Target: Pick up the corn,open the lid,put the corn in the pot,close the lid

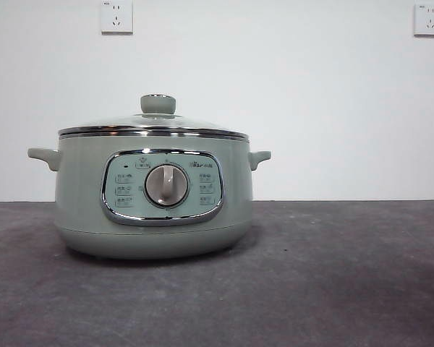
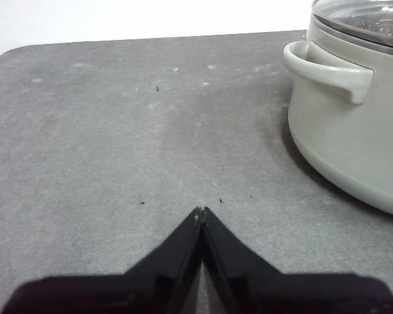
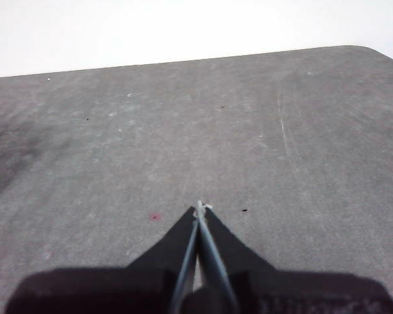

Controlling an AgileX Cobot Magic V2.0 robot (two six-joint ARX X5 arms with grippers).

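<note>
My left tool [image 2: 201,212] is clenched, tips together, holding nothing, above the bare grey table [image 2: 118,131]. My right tool [image 3: 200,208] is clenched too, also with nothing in it. The left wrist view shows the pot [image 2: 354,124] close beside, with one side handle. The front and left wrist views show the lid [image 1: 153,124] sitting on the pot [image 1: 79,195]. No view shows the corn.

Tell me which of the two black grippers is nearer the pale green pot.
The left gripper: its wrist view shows the pale green pot close by; the right gripper sees only table.
</note>
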